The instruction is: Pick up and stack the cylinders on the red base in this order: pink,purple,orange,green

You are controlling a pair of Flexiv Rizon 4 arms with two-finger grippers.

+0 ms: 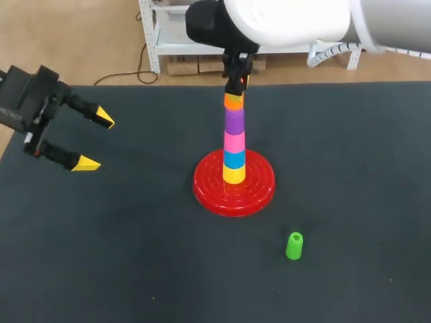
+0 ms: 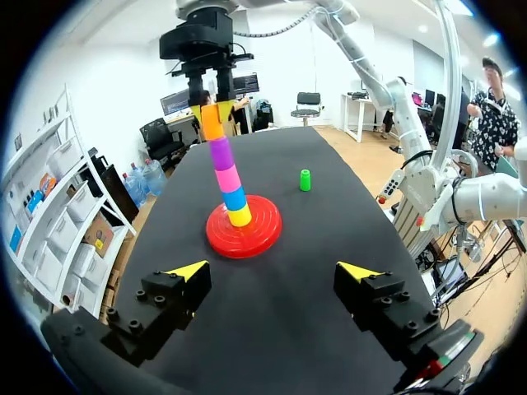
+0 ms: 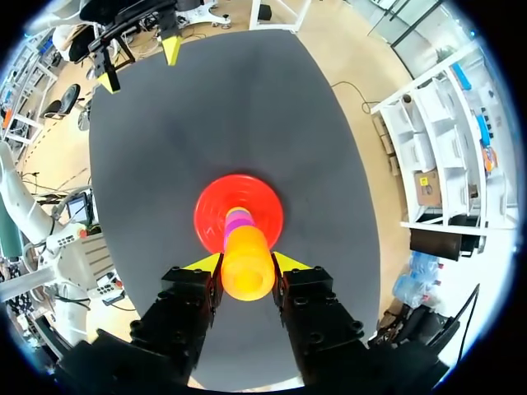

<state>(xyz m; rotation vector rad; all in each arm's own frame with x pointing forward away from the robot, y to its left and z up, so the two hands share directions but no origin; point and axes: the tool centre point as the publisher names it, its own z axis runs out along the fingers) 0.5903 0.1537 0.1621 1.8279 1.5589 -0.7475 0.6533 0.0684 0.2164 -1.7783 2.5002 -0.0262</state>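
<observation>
Five stacked on red base (image 1: pixel 209 192): yellow, blue, pink (image 1: pixel 234 142), purple (image 1: pixel 234 120), orange (image 1: pixel 234 101); right gripper (image 3: pixel 245 263) clamped orange. You had green (image 1: pixel 294 245) left, 5 o'clock of base; left gripper (image 1: pixel 95 140) gaped empty.

The head camera is looking down on the counter (image 1: pixel 101 256) from behind; both wrist cameras are sharing the red base (image 2: pixel 263 222), left from afar, right from directly above.

The right arm (image 1: pixel 289 20) runs off the top edge and covers most of its end effector (image 1: pixel 236 75). The left arm (image 1: pixel 20 101) is cut at the left edge. From the right wrist, the orange cylinder (image 3: pixel 247 263) hides most of the stack (image 3: pixel 238 220).
</observation>
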